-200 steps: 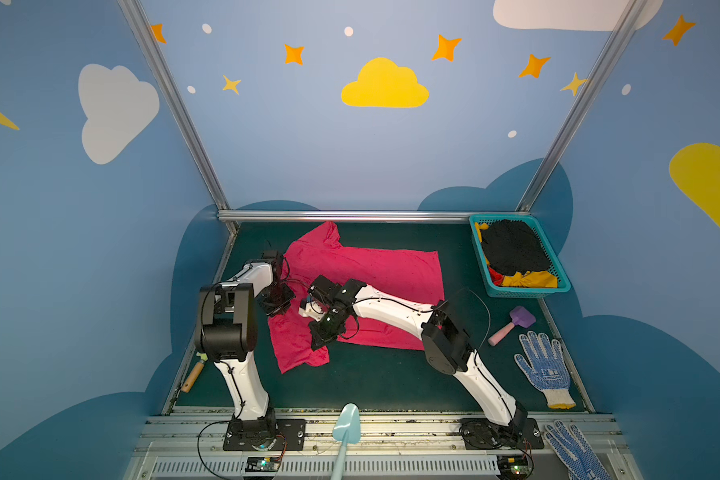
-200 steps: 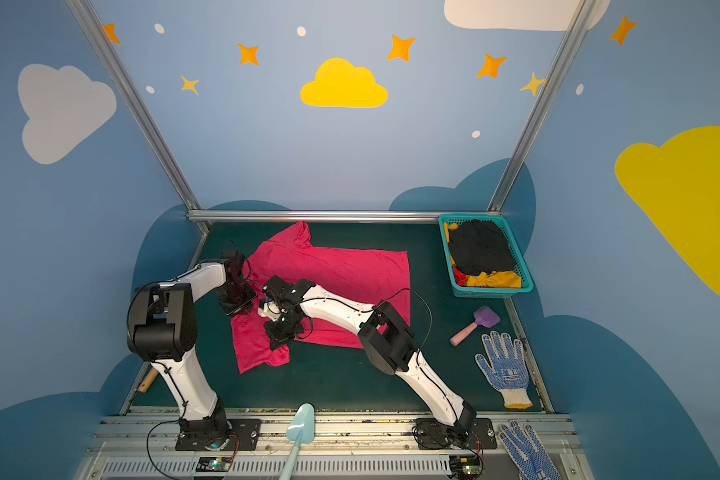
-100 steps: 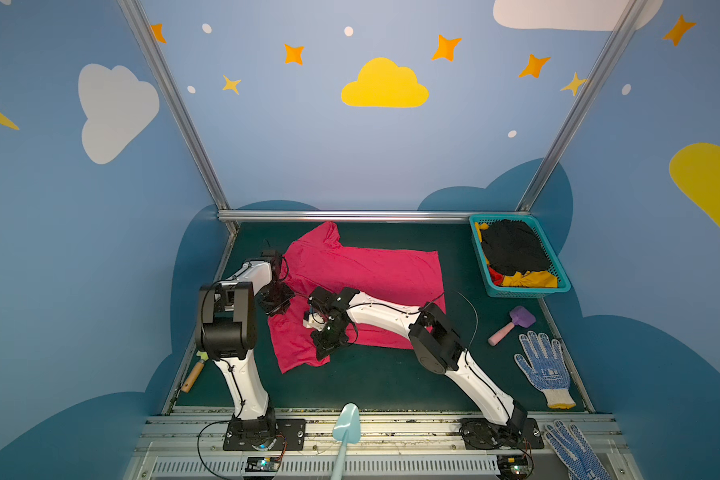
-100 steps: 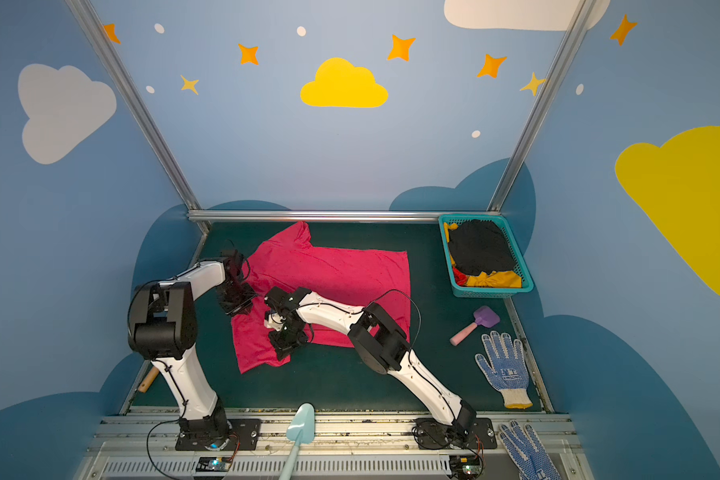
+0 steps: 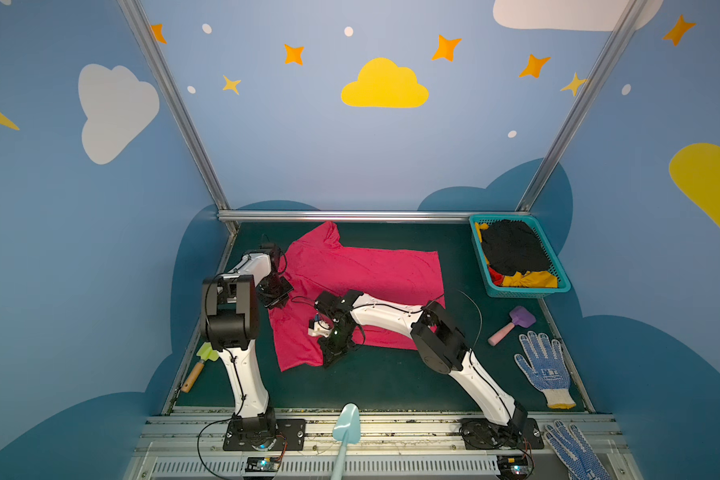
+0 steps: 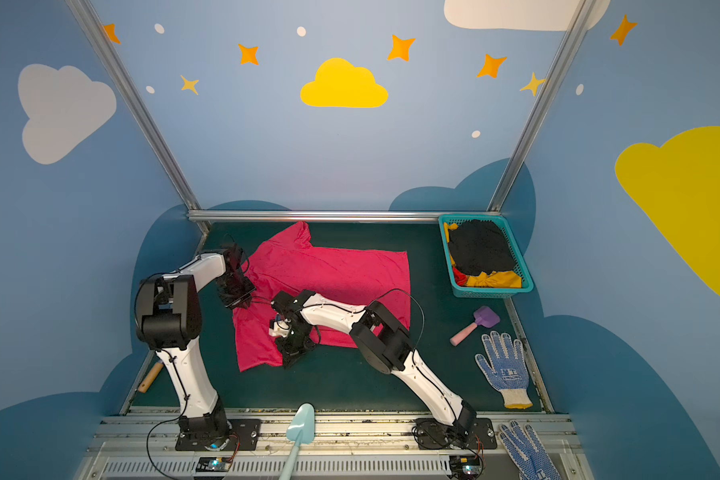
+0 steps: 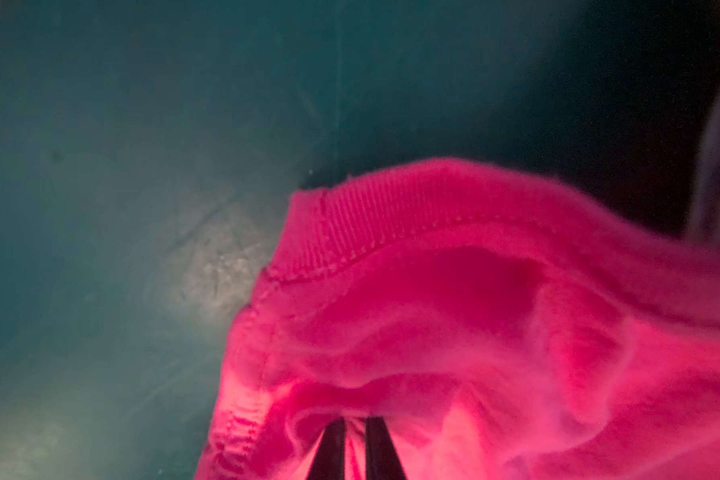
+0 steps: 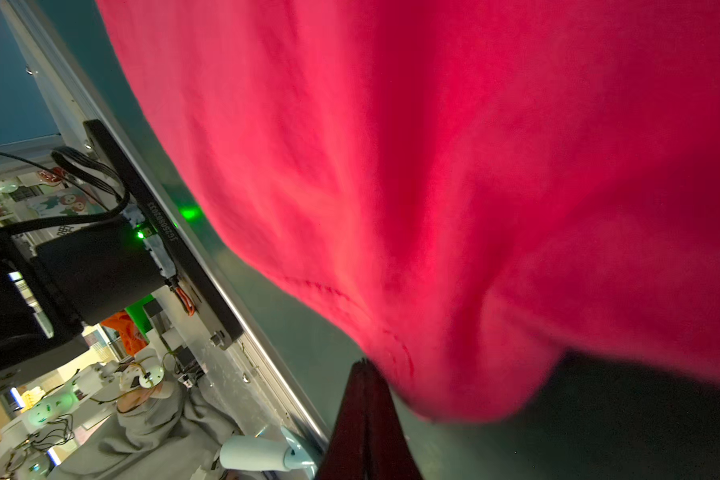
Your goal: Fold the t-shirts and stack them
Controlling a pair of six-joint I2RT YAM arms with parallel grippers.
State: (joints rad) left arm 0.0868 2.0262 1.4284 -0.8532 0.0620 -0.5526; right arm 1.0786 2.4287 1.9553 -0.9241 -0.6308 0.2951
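Note:
A bright pink-red t-shirt [image 5: 362,270] [image 6: 329,270] lies spread on the green mat, neck toward the left. My left gripper [image 5: 278,300] [image 6: 240,300] is at the shirt's left edge. In the left wrist view its fingertips [image 7: 355,422] are nearly together, with a fold of the t-shirt [image 7: 474,311] pinched just below the ribbed collar. My right gripper [image 5: 330,360] [image 6: 290,360] reaches across to the shirt's near edge. Its fingers [image 8: 364,365] are shut, with the t-shirt's [image 8: 433,166] stitched hem at their tips. Black [image 5: 512,245] and mustard-yellow [image 5: 528,280] t-shirts sit in the teal basket [image 5: 520,293].
A pink-and-purple toy [image 5: 512,324] and a blue-dotted glove [image 5: 543,370] lie at the right; a second glove [image 5: 574,453] rests on the front rail. A light blue scoop [image 5: 346,424] sticks up at front centre. A wooden-handled spatula [image 5: 200,361] lies at the left edge.
My right gripper has moved toward the front, from the shirt's middle-left to its near edge, staying shut. The left gripper has barely shifted at the collar.

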